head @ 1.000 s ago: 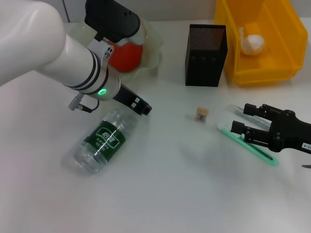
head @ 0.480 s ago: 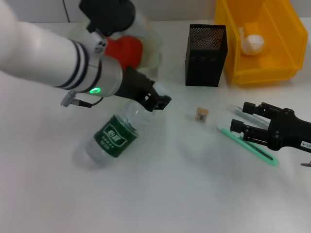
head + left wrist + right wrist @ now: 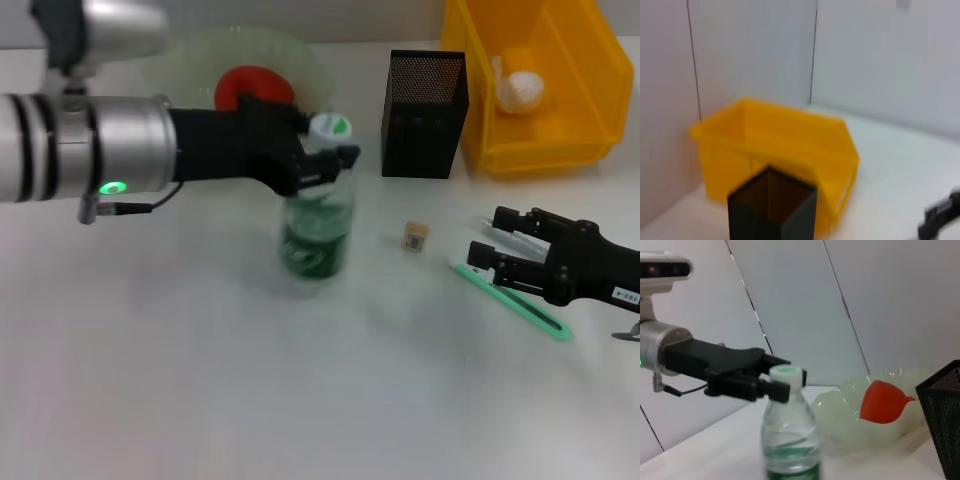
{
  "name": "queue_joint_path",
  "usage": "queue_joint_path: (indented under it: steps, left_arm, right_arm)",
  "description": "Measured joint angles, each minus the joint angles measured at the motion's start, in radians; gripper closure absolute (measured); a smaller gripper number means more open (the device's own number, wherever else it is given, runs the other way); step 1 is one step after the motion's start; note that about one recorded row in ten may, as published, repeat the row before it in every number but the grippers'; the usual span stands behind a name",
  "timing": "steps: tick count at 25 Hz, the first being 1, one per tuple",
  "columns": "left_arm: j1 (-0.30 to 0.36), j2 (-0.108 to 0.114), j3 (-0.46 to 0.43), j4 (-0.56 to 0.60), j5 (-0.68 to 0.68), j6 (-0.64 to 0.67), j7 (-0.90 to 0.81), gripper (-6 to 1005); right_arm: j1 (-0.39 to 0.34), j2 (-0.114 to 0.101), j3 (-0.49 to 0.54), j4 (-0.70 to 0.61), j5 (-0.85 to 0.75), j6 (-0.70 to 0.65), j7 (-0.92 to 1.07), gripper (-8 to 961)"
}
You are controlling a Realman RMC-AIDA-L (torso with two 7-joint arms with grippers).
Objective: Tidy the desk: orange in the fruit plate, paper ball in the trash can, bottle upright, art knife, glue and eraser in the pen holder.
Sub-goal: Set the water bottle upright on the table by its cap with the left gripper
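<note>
The bottle (image 3: 318, 205) stands upright on the white tabletop (image 3: 200, 380) a little left of centre, its white cap (image 3: 329, 127) on top and the green label low on its body. The left tool (image 3: 325, 165) reaches in from the left and is closed around the bottle's neck just below the cap; the right wrist view shows the same grip, with the black fingers (image 3: 771, 388) pinching the bottle (image 3: 789, 435) under its cap.

Behind the bottle, at the far left, the orange (image 3: 255, 88) lies inside the pale green fruit plate (image 3: 195, 50); in the right wrist view the orange (image 3: 883, 401) sits in the plate (image 3: 840, 412) beyond the bottle.

The black mesh pen holder (image 3: 424, 100) stands upright at the far centre, just right of the bottle's cap and apart from it. The yellow trash can (image 3: 530, 85) is just beside it on the far right, with a white paper ball (image 3: 522, 90) inside. The left wrist view shows the pen holder (image 3: 772, 210) in front of the trash can (image 3: 785, 150).

The small tan eraser (image 3: 415, 237) lies on the tabletop between the bottle and the right tool (image 3: 490, 240), touching neither. The right tool hovers above the tabletop at the near right with its fingers parted a moderate way, holding nothing. A green art knife (image 3: 520, 305) lies flat, partly under those fingers, and a pale tube-like item beside it is mostly hidden
</note>
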Motion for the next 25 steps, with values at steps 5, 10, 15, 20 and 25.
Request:
queue_joint_path:
  steps: [5, 10, 15, 20, 25]
  left_arm:
    - [0.027, 0.001, -0.075, -0.142, -0.283, 0.030, 0.277, 551]
    - [0.010, 0.001, -0.139, -0.372, -0.545, 0.116, 0.556, 552]
    - [-0.050, 0.001, -0.224, -0.699, -0.794, 0.296, 0.873, 553]
    - [-0.087, -0.003, -0.296, -0.928, -0.872, 0.410, 1.119, 554]
    - [-0.095, -0.009, -0.283, -1.084, -0.971, 0.421, 1.316, 555]
  right_arm:
    - [0.012, 0.001, 0.001, 0.021, 0.002, 0.001, 0.002, 191]
    - [0.019, 0.010, 0.015, 0.027, 0.006, 0.004, 0.002, 190]
    - [0.027, 0.011, 0.017, 0.044, 0.010, 0.005, 0.002, 190]
    - [0.037, 0.012, 0.018, 0.062, 0.015, 0.008, 0.001, 191]
    - [0.051, 0.015, 0.027, 0.088, 0.017, 0.030, -0.006, 191]
